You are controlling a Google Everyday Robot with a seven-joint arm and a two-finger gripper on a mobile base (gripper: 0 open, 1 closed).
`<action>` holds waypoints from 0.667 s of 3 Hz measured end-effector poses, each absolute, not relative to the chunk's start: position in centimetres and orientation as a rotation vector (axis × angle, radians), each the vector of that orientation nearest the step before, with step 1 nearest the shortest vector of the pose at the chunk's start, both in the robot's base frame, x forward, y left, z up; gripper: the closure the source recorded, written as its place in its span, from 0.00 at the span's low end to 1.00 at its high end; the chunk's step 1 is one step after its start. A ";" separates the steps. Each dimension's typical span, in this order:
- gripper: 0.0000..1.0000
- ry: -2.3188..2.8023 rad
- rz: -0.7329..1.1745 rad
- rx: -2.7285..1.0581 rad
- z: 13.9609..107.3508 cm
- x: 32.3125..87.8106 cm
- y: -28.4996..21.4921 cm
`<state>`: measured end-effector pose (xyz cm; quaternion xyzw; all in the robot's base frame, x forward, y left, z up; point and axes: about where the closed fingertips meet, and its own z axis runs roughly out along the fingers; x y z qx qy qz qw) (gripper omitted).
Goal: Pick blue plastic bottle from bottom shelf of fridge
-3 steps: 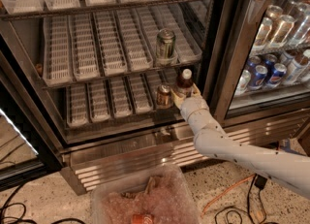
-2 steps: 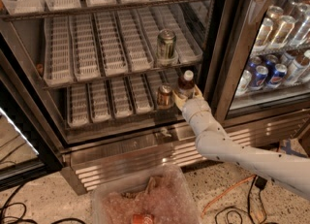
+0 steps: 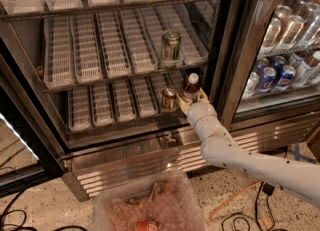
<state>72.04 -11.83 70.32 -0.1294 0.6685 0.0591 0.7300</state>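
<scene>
1 gripper [image 3: 192, 100] at slim bottle [image 3: 191, 85], slotted shelf [image 3: 114, 101]

White segmented arm [image 3: 235, 156], dark-dotted, ends in a tan end effector [image 3: 192, 100] at the bottom shelf [image 3: 114, 101].

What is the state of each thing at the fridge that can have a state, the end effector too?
fridge, door open
blue plastic bottle, upright, capped, standing on the bottom shelf
copper-brown can, upright, right beside the bottle
green-silver can, upright, one shelf higher
end effector, at the bottle's base, inside the fridge
</scene>
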 end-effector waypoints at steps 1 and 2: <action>1.00 1.472 0.130 -0.285 69.6 72.0 -11.8; 1.00 1.472 0.130 -0.285 69.6 72.0 -11.8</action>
